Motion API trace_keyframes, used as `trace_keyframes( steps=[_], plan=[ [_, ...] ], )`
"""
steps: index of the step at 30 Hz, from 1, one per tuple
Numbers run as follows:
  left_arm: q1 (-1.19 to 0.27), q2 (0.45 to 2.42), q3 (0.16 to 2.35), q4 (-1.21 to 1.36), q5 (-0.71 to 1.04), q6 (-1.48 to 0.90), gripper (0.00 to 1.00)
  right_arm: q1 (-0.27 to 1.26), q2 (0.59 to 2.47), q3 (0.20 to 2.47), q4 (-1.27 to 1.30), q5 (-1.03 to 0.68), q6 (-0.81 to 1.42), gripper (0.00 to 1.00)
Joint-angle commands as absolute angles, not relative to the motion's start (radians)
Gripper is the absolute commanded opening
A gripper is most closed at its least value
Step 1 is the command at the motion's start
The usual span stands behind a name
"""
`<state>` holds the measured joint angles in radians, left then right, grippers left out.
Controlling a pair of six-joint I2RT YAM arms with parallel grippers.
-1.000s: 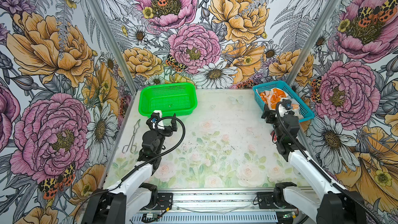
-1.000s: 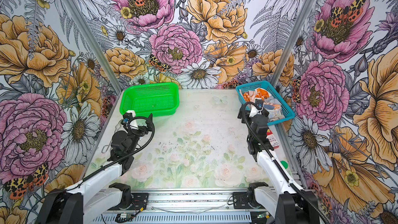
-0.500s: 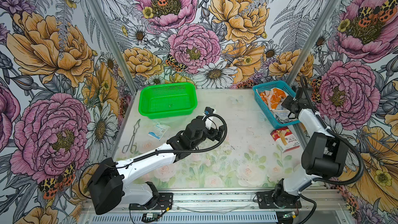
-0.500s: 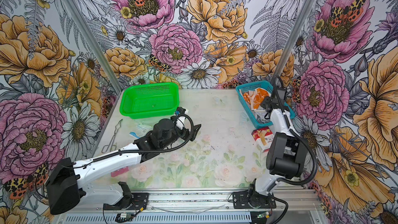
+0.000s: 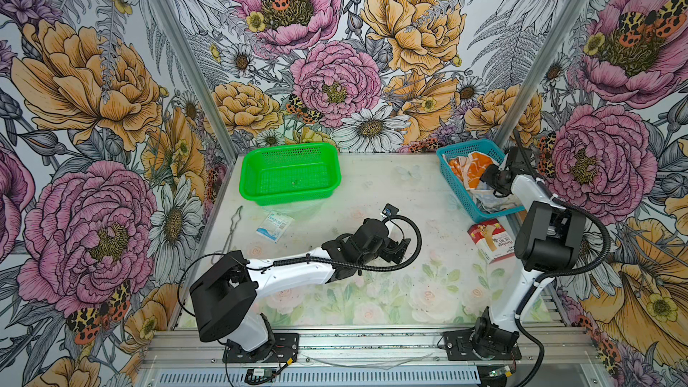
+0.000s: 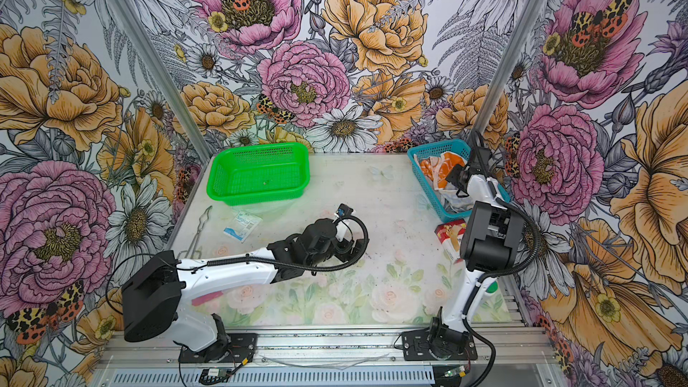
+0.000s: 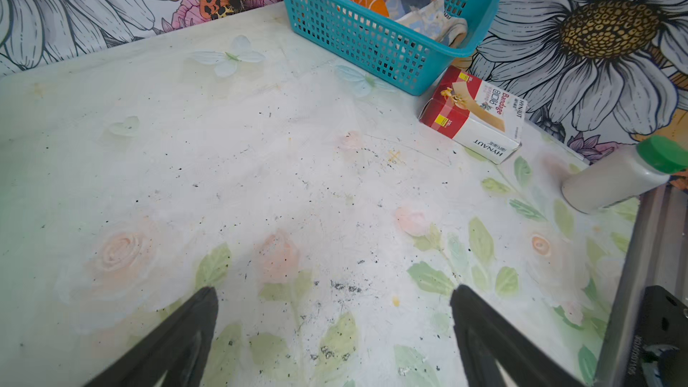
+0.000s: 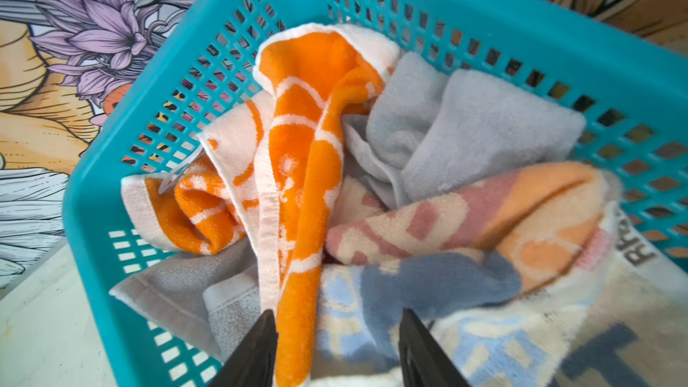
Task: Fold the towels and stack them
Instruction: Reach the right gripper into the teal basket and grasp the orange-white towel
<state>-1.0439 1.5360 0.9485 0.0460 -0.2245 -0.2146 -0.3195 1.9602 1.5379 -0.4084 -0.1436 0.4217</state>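
Note:
Three towels lie crumpled in the blue basket (image 5: 452, 180) at the back right: an orange towel (image 8: 298, 135) with white lines, a plain grey towel (image 8: 465, 124), and a towel with red, orange and blue panels and letters (image 8: 484, 225). My right gripper (image 8: 337, 323) is just over the towels in the basket (image 8: 89, 195), also seen in both top views (image 5: 487, 180) (image 6: 452, 180). Its jaws are partly open above the cloth, not yet gripping it. My left gripper (image 7: 333, 299) stands wide open over bare table at the middle (image 5: 400, 249).
An empty green basket (image 5: 253, 184) sits at the back left. A white-blue sachet (image 5: 273, 222) and metal tongs (image 5: 232, 228) lie in front of it. A red-white carton (image 5: 491, 240) lies near the blue basket, and a green-capped bottle (image 7: 618, 176) lies by the right rail.
Both arms have left their folded pose at the front. The left has stretched to the table's middle. The right has gone over the blue basket and its jaws are still apart over the cloth.

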Motion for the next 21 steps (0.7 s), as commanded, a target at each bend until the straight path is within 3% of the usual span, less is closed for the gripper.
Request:
trace_keyframes(
  steps=[1, 21],
  plan=[
    [-1.026, 1.553, 0.959, 0.078, -0.235, -0.242, 0.99, -0.291, 1.992, 1.587, -0.404, -0.171, 0.411, 0.54],
    [-1.011, 1.509, 0.900, 0.108, -0.239, -0.279, 0.99, -0.233, 2.059, 1.559, -0.413, -0.068, 0.441, 0.43]
  ],
)
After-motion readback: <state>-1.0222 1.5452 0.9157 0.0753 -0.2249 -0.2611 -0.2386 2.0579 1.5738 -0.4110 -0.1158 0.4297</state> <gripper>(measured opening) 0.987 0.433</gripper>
